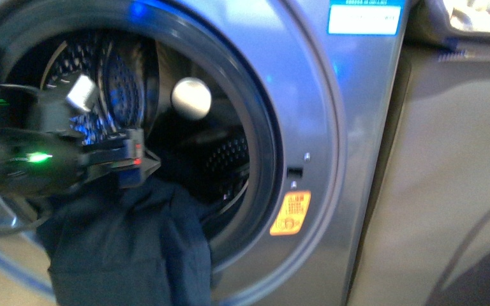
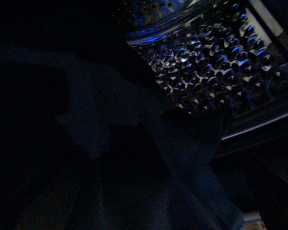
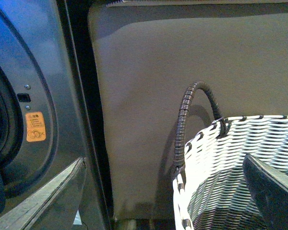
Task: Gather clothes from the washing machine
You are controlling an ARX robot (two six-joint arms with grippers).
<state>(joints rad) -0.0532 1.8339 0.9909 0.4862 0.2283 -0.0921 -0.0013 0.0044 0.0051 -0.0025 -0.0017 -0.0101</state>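
Observation:
The grey washing machine (image 1: 357,127) fills the front view, its porthole open on the perforated steel drum (image 1: 121,83). My left gripper (image 1: 141,162) reaches in from the left at the drum mouth and is open at the clothes (image 1: 127,248), a dark navy garment that hangs over the lower rim. The left wrist view is dim; it shows the garment (image 2: 110,120) close up against the drum wall (image 2: 216,62). My right gripper (image 3: 153,206) is open and empty, out of the front view, beside the machine (image 3: 48,96).
A white-and-dark woven basket (image 3: 221,163) with a dark handle (image 3: 185,124) sits just by my right gripper's finger (image 3: 271,191). A brown-grey panel (image 3: 182,72) stands right of the machine. An orange sticker (image 1: 290,213) marks the machine's front.

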